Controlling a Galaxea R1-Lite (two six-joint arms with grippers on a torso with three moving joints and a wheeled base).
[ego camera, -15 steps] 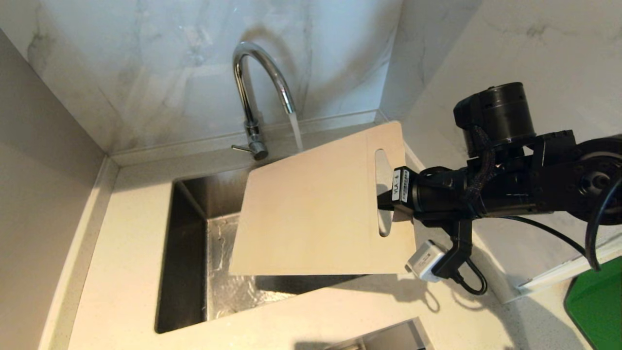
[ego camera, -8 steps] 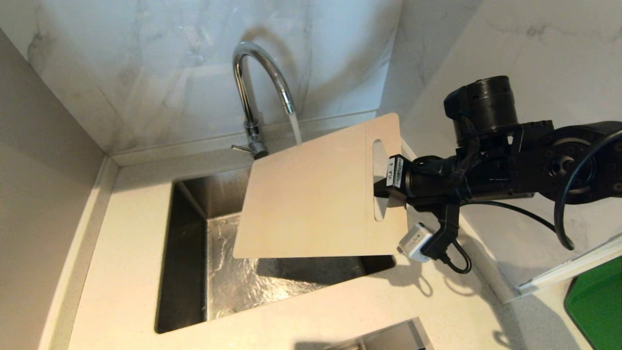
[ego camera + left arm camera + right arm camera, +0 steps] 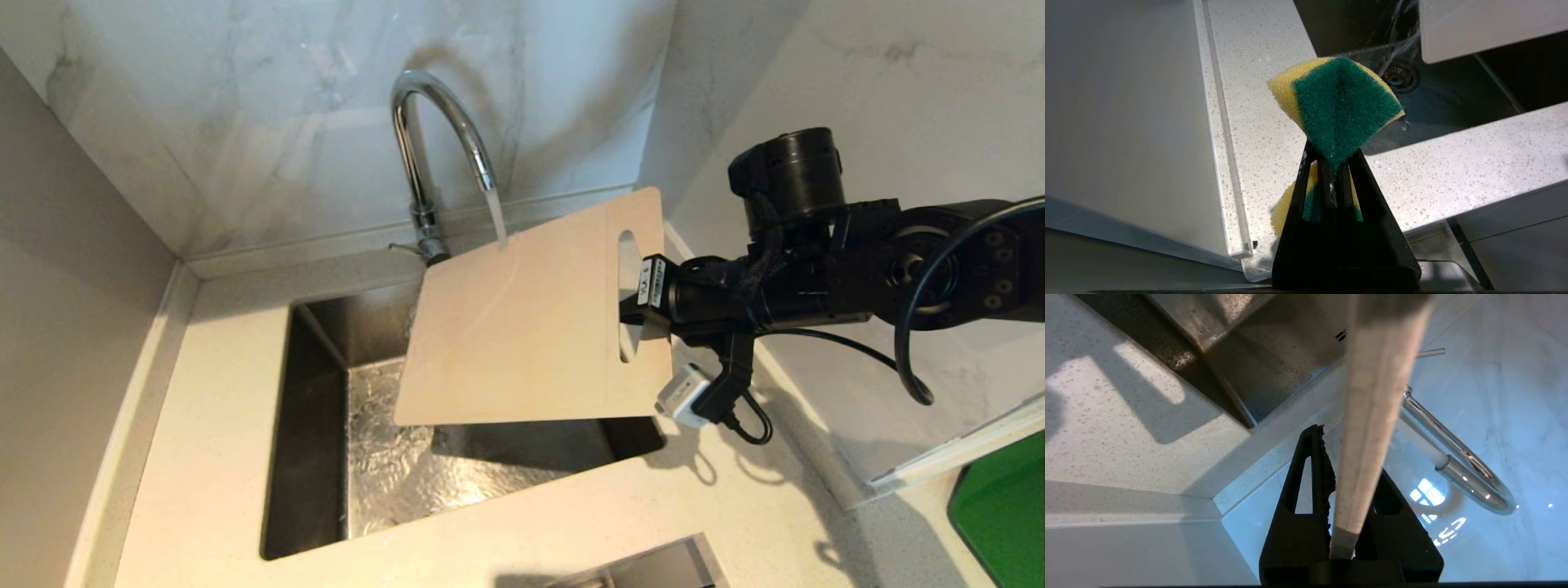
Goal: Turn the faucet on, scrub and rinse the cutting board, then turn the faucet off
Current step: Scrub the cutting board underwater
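Above the steel sink [image 3: 314,457], the thin, stiff, wet-slick cutting board [image 3: 522,327] was clamped at its handle end by the right gripper [image 3: 633,314] jaws, under the faucet [image 3: 433,139]; the left gripper [image 3: 1336,163] jaws were closed on a sponge [image 3: 1339,102].

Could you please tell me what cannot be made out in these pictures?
- Head view: the sink is partly behind the cutting board.
- Head view: the board's underside faces away.
- Head view: the left gripper lies outside the frame.
- Left wrist view: the sponge hides some sink floor.

- Location: kitchen.
- Evidence: steel sink [image 3: 310,457] recessed in a speckled countertop [image 3: 204,457], chrome faucet [image 3: 424,147] running, marble-pattern wall panels [image 3: 245,122].
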